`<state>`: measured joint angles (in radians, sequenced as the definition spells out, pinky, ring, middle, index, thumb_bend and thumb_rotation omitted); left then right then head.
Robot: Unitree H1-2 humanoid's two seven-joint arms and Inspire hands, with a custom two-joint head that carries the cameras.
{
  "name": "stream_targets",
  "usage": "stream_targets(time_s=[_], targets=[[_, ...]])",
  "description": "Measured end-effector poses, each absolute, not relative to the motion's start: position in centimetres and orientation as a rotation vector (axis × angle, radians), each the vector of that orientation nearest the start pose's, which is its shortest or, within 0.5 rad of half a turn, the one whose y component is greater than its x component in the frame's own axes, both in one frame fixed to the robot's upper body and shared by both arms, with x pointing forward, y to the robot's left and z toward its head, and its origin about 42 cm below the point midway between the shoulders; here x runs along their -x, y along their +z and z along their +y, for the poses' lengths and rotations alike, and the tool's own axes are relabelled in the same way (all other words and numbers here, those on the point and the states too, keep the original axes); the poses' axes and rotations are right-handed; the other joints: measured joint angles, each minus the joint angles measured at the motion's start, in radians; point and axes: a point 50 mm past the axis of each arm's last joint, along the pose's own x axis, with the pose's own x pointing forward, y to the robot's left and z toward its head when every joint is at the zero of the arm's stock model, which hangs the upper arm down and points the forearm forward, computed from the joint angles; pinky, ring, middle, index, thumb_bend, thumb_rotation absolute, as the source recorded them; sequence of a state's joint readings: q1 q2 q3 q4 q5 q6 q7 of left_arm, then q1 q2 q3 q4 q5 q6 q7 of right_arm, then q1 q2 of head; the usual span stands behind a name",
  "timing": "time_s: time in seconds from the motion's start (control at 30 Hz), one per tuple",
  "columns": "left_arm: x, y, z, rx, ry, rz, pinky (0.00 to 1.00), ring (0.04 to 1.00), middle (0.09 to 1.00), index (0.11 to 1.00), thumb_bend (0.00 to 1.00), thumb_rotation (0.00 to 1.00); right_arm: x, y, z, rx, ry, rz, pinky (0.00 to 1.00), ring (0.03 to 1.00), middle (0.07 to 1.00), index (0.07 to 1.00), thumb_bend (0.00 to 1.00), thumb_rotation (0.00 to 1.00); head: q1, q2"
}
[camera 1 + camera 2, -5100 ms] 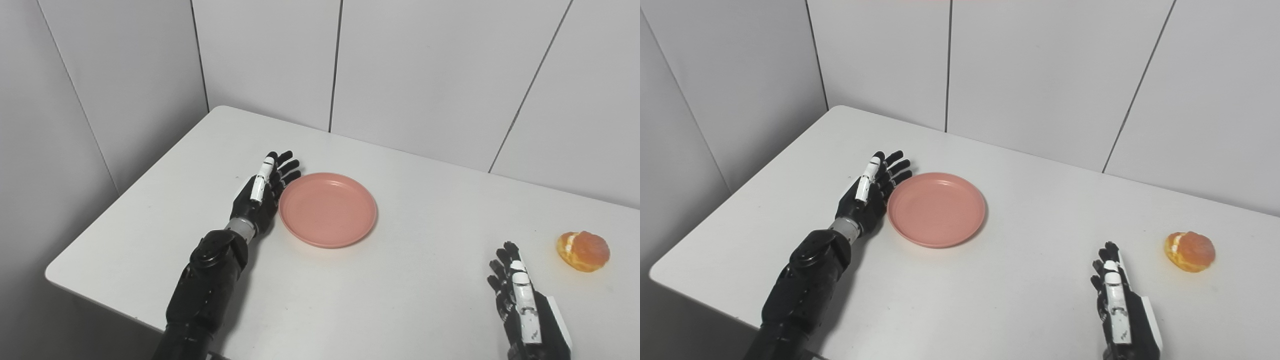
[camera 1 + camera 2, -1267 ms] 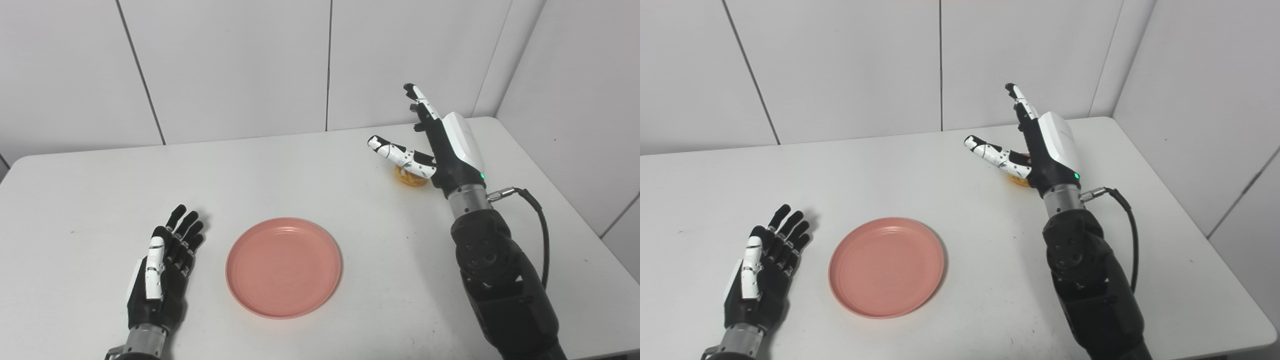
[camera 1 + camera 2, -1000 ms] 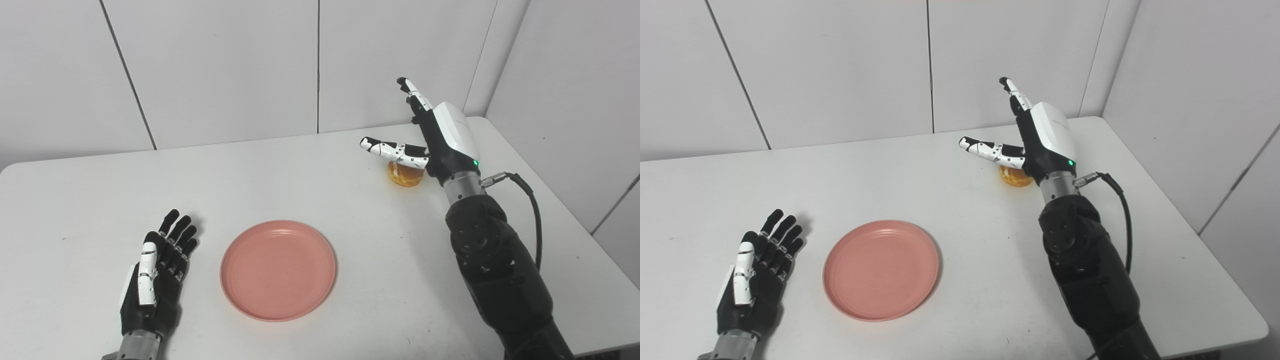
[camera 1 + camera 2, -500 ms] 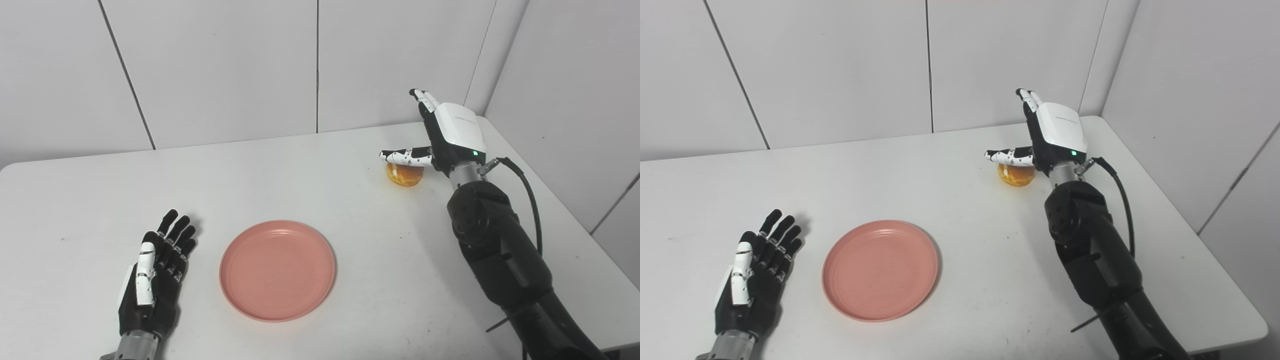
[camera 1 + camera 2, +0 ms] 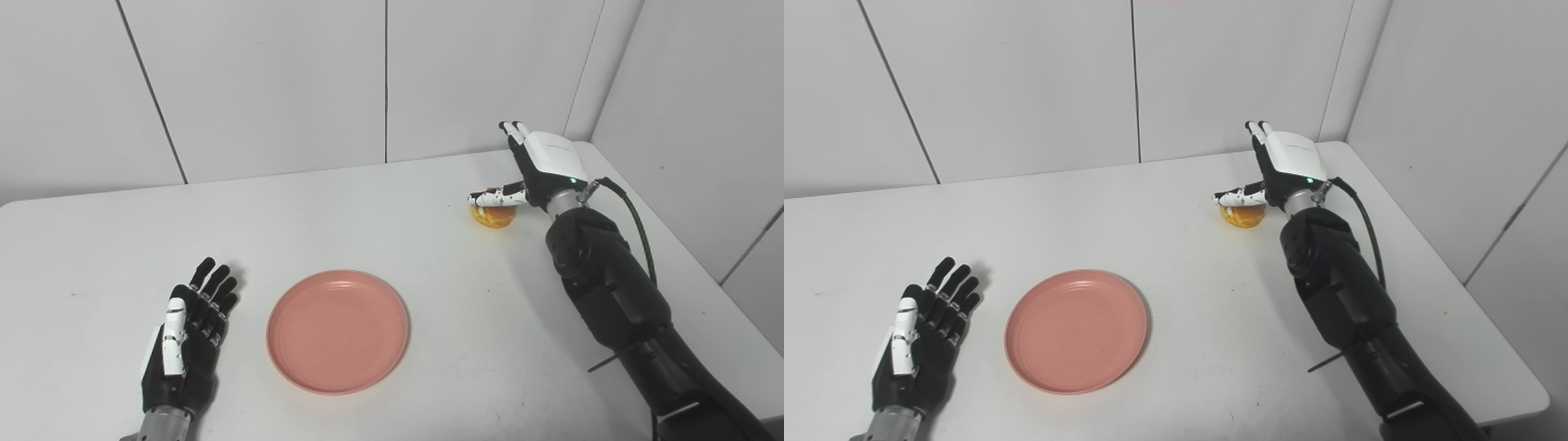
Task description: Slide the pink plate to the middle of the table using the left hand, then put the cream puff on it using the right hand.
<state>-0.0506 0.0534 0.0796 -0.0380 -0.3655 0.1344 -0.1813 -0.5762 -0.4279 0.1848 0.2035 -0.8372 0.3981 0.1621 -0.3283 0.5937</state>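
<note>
We observe the right hand spread above the cream puff at the far right of the tabletop, the left hand spread flat beside the pink plate.

You have the pink plate lying flat and empty near the worktop's front (round, shallow); the golden cream puff sits well apart, far right.
</note>
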Motion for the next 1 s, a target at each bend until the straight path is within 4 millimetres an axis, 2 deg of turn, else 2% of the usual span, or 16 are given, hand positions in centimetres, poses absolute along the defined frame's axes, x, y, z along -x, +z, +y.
stream_targets(time_s=[0.37, 0.53, 1.0], targets=[[-29.8, 11.7, 23.3, 0.315, -0.15, 0.01, 0.96, 0.923, 0.91, 0.888, 0.43, 1.0, -46.1, 22.8, -30.5, 1.24, -0.111, 0.094, 0.73, 0.868, 0.932, 0.919, 0.86, 0.46, 0.002, 0.014], [-29.8, 11.7, 23.4, 0.314, -0.15, 0.009, 0.96, 0.924, 0.912, 0.89, 0.44, 1.0, -46.3, 21.8, -30.7, 1.227, -0.097, 0.125, 0.7, 0.851, 0.927, 0.919, 0.87, 0.48, 0.0, 0.02], [-29.8, 11.8, 23.3, 0.315, -0.153, 0.018, 0.97, 0.931, 0.919, 0.894, 0.44, 1.0, -46.3, 21.4, -30.1, 1.188, -0.057, 0.129, 0.67, 0.824, 0.913, 0.917, 0.87, 0.47, 0.0, 0.031]])
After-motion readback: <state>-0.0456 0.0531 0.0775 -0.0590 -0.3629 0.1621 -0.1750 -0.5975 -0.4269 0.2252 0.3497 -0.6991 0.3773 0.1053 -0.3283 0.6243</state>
